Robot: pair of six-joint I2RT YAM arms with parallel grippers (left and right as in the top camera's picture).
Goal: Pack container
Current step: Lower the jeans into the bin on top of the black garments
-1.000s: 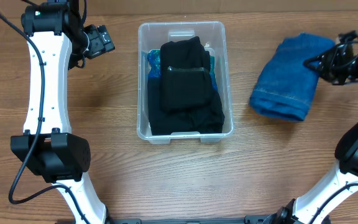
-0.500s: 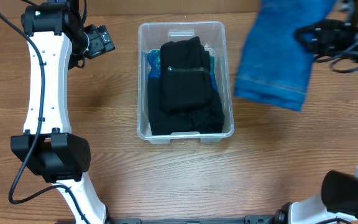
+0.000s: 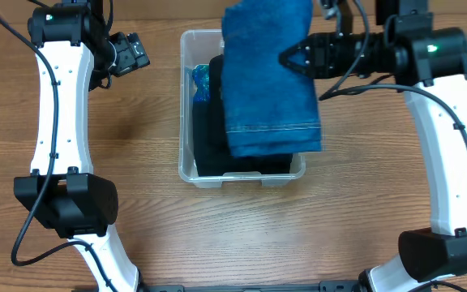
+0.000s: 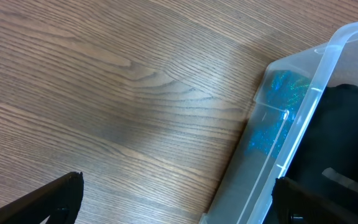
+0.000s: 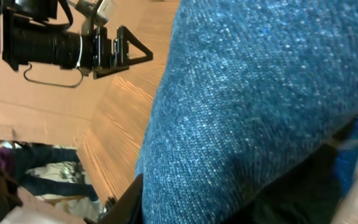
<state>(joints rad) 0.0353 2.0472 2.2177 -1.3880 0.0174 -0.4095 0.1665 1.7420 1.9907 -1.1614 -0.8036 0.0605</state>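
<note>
Brown wooden table (image 3: pixel 136 203), clear plastic container (image 3: pixel 186 166) in the middle, folded blue denim cloth (image 3: pixel 270 89) over it hiding most black clothes (image 3: pixel 205 146) inside, right gripper (image 3: pixel 292 58) pinching the cloth's edge, left gripper (image 3: pixel 134 53) spread open near the container's corner, sparkly blue thing (image 4: pixel 278 106) half hidden

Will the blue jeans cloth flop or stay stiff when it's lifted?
Probably floppy: the folded denim drapes from the right gripper over the container. Likely not slippery, since its weave looks rough. Unlikely to roll.
</note>
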